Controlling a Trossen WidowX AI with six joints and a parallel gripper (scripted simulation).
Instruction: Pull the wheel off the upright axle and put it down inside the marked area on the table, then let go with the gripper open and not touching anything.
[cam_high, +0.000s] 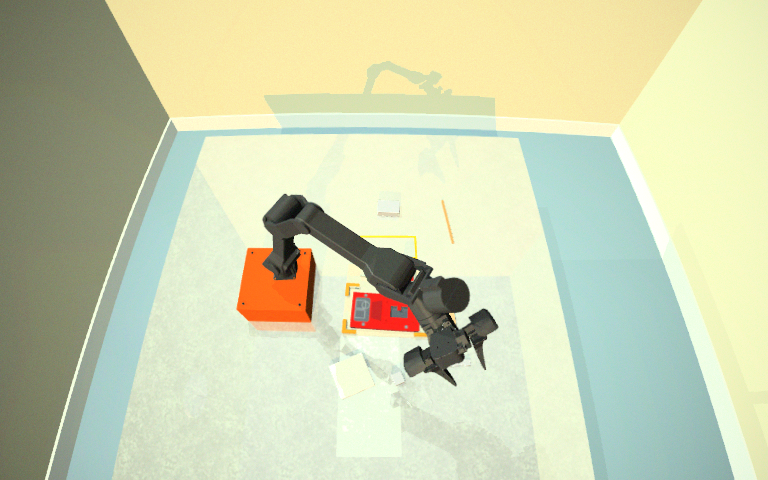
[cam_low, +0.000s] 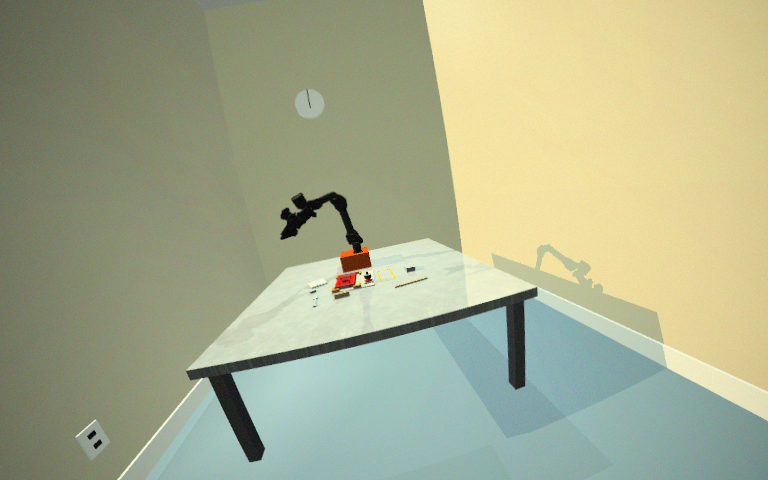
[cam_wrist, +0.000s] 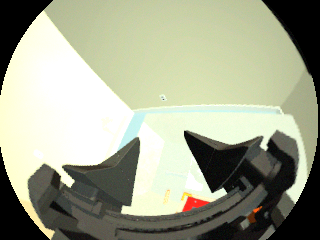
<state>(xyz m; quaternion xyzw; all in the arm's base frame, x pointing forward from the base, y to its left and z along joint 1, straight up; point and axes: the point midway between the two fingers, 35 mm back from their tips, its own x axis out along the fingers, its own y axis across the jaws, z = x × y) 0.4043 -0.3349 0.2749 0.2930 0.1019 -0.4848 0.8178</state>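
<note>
The wheel (cam_low: 368, 273), small and dark, is on its upright axle beside the red board in the exterior view. The arm hides it in the top view. The marked area is a yellow outline (cam_high: 416, 247) (cam_low: 393, 274) on the table, next to the wheel's stand; the arm covers part of it in the top view. My gripper (cam_high: 470, 376) (cam_wrist: 162, 135) is open with nothing between its fingers. It is high above the table, away from the wheel.
A red board (cam_high: 376, 323) (cam_low: 342, 281) (cam_wrist: 196, 203) lies between orange corner pieces. Also on the table are the arm's orange base (cam_high: 271, 312), a cream tile (cam_high: 352, 375), a small grey cube (cam_high: 397, 377), a grey block (cam_high: 388, 207), a thin stick (cam_high: 448, 221) and a wooden block (cam_low: 341, 295).
</note>
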